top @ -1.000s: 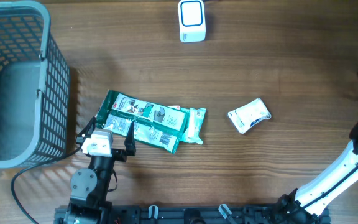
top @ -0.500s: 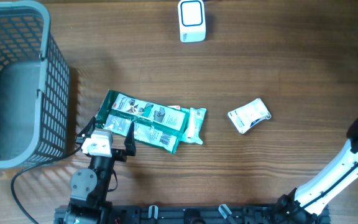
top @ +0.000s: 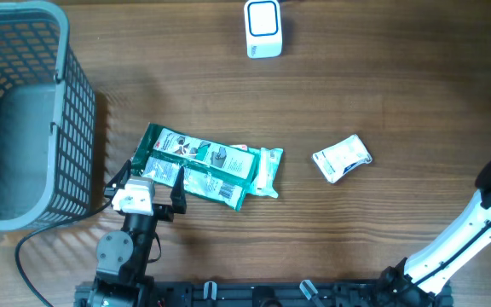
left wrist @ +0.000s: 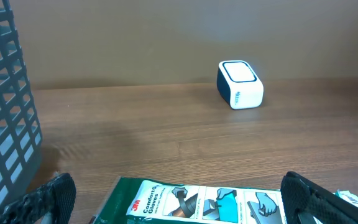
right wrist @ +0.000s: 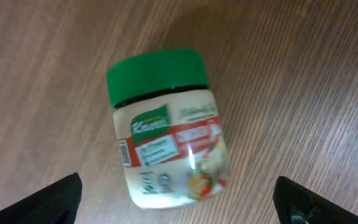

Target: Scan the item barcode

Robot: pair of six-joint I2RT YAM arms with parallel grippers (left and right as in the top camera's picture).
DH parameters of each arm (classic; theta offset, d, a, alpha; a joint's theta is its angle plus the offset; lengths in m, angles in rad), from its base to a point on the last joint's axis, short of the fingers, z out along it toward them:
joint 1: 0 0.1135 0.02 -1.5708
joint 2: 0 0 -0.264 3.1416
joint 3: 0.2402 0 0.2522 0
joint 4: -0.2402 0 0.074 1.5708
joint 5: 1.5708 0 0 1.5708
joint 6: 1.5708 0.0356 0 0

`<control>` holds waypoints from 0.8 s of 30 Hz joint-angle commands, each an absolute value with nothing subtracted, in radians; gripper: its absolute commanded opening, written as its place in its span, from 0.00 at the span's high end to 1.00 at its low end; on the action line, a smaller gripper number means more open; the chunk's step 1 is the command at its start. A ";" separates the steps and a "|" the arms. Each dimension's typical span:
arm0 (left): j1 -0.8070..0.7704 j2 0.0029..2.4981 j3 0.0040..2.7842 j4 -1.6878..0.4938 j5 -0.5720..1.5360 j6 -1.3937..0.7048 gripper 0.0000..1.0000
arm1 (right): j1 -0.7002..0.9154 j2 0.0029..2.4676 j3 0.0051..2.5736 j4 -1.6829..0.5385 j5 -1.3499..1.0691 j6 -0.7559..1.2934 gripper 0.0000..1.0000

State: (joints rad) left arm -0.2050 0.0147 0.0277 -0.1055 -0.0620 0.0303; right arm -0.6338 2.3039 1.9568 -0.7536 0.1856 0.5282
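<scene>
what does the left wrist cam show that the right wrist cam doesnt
Only the left wrist view: the grey basket at the left edge, the white scanner farther back on the table, and a green glove pack low in the frame between the left fingers.
Only the right wrist view: a jar with a green lid and a red and white label, between the right fingers, touching neither.
Both: the wooden table, and dark fingers spread wide at the bottom corners.
</scene>
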 commanded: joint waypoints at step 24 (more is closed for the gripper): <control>-0.212 0.010 0.023 -0.102 -0.072 0.017 0.00 | -0.744 2.373 1.961 -0.879 0.297 0.550 0.26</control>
State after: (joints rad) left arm -0.2050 0.0147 0.0277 -0.1055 -0.0620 0.0303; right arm -0.7177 2.4096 1.9568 -0.8570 0.2710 0.5446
